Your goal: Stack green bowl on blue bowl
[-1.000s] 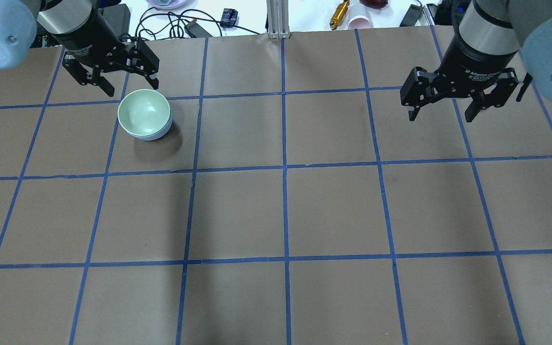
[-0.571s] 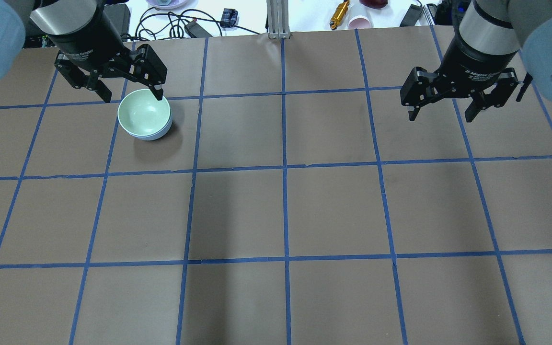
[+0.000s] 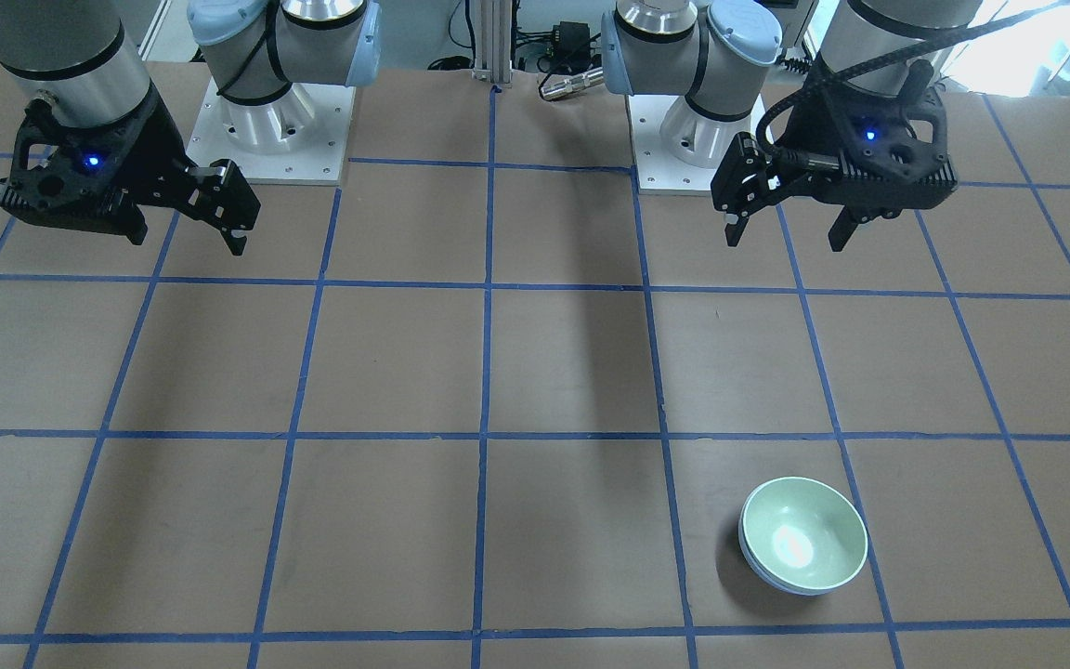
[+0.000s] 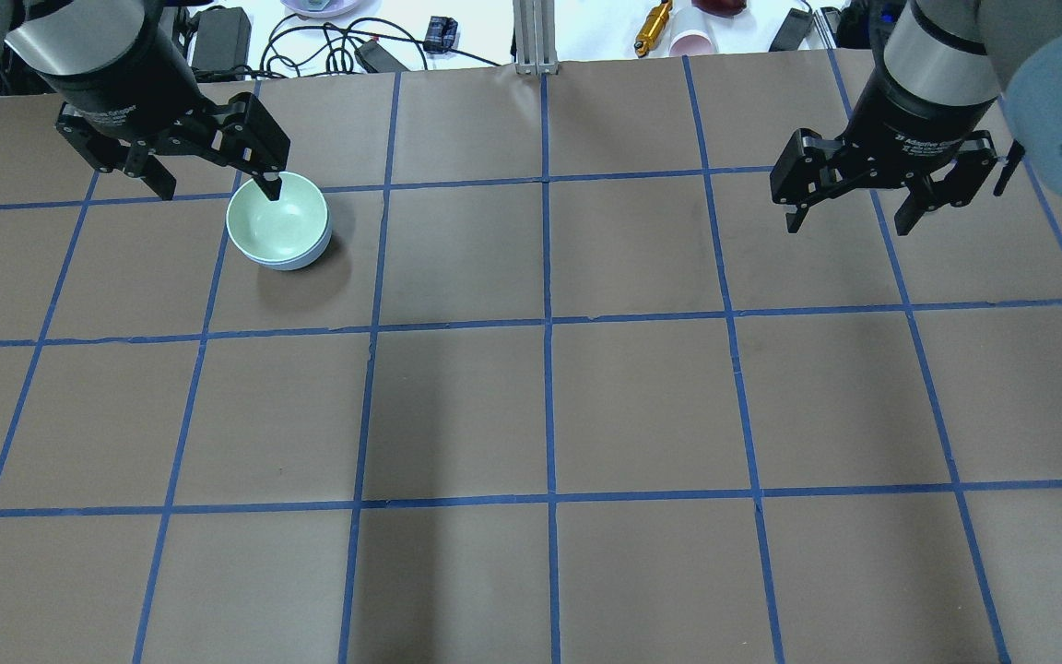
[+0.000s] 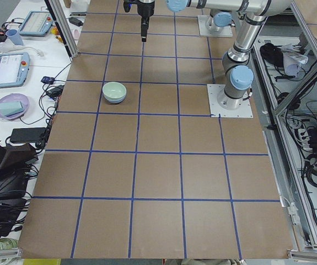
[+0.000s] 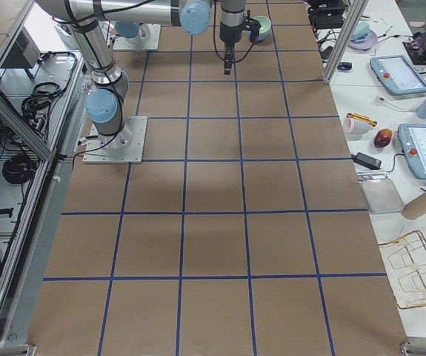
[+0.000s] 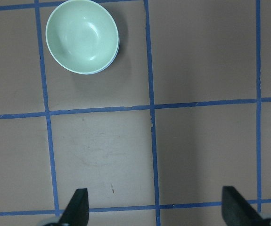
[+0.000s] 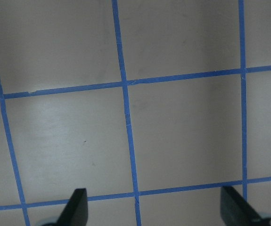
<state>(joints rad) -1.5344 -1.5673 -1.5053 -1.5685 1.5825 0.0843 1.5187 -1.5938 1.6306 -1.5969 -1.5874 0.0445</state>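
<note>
The green bowl [image 4: 277, 216] sits nested inside the blue bowl [image 4: 289, 265], of which only a thin lower rim shows. The stack stands on the table at the far left; it also shows in the front view [image 3: 804, 544] and the left wrist view [image 7: 81, 36]. My left gripper [image 4: 218, 192] is open and empty, raised above the table on my side of the stack, touching neither bowl. My right gripper [image 4: 849, 226] is open and empty, raised over the far right of the table.
The brown table [image 4: 549, 415] is marked with a blue tape grid. Beyond its far edge lie cables [image 4: 328, 46], a gold cylinder [image 4: 653, 26] and a pink cup [image 4: 692, 41]. The two arm bases [image 3: 270, 121] stand at the robot's side.
My left gripper has moved a little up and back towards me, away from the stack, still open. The bowls and the right arm have not moved.
</note>
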